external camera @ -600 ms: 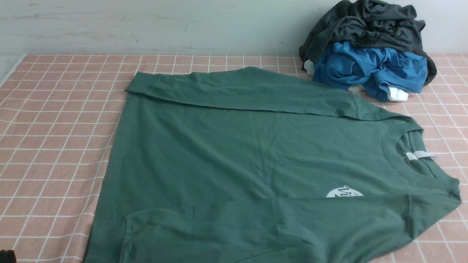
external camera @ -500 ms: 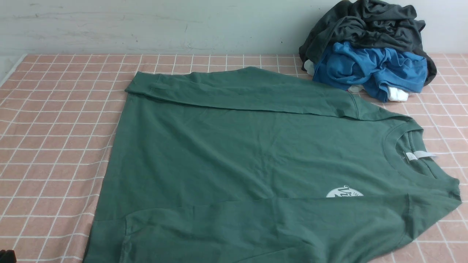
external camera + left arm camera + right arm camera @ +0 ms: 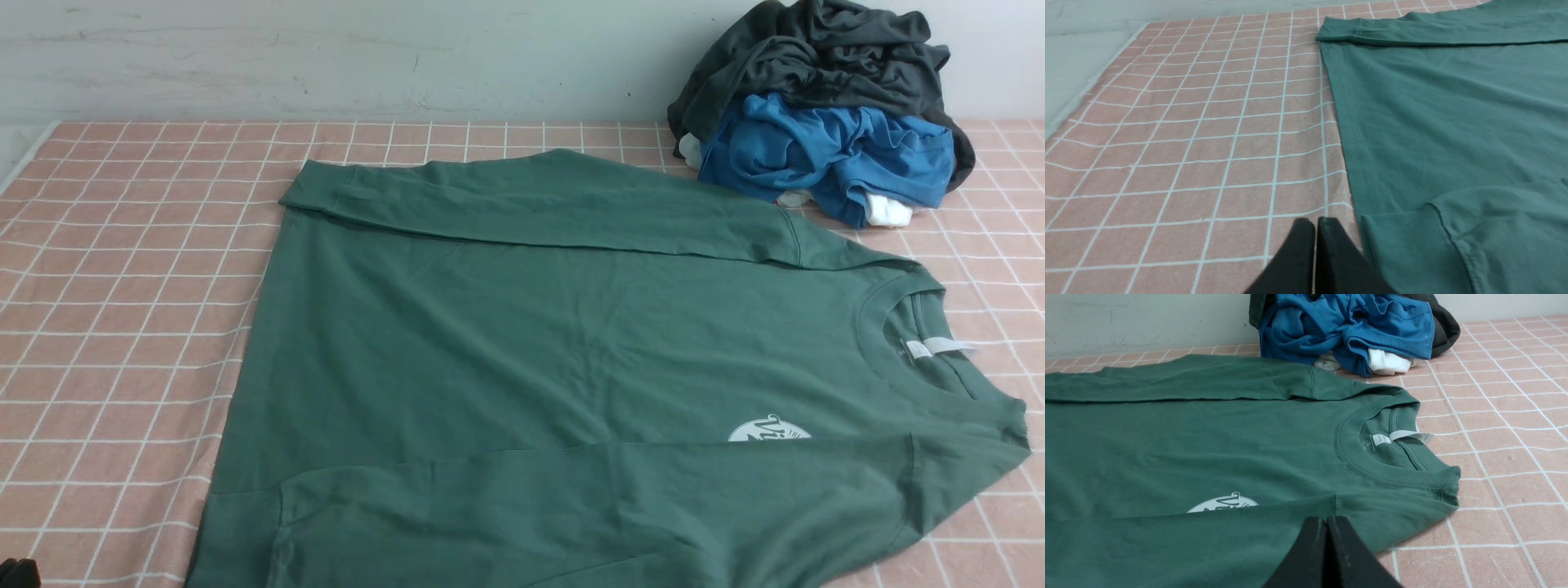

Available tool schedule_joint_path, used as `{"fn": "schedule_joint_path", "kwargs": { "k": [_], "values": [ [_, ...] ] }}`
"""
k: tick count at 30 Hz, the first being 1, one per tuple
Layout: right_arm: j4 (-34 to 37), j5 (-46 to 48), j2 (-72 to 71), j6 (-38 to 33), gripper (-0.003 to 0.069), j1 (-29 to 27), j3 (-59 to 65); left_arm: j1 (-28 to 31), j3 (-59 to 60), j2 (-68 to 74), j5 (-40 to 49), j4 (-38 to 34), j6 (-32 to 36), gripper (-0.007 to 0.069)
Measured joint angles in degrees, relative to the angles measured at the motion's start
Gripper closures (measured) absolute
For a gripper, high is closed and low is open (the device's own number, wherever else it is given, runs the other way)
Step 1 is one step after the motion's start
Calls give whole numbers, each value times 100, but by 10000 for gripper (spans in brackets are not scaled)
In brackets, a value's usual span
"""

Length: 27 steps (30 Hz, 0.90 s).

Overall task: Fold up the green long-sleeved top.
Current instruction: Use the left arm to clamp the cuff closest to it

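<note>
The green long-sleeved top (image 3: 555, 359) lies flat on the checked cloth, neck to the right, hem to the left, both sleeves folded in along its body. The near sleeve half covers the white chest logo (image 3: 769, 429); the white neck label (image 3: 939, 347) shows in the collar. My left gripper (image 3: 1316, 222) is shut and empty, over the cloth just beside the near sleeve's cuff (image 3: 1404, 241). Its dark tip shows at the front view's bottom left (image 3: 18, 572). My right gripper (image 3: 1326, 520) is shut and empty, short of the near shoulder (image 3: 1392, 514).
A heap of a dark grey-black garment (image 3: 824, 53) and a bright blue garment (image 3: 824, 147) with white fabric (image 3: 886, 211) sits at the back right against the wall. The pink checked cloth (image 3: 122, 269) covers the table; its left edge shows (image 3: 1090, 87).
</note>
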Motion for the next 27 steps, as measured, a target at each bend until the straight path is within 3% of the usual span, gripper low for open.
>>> {"fn": "schedule_joint_path", "kwargs": {
  "k": [9, 27],
  "values": [
    [0, 0, 0, 0, 673, 0, 0, -695, 0, 0, 0, 0, 0, 628],
    [0, 0, 0, 0, 673, 0, 0, -702, 0, 0, 0, 37, 15, 628]
  ]
}}
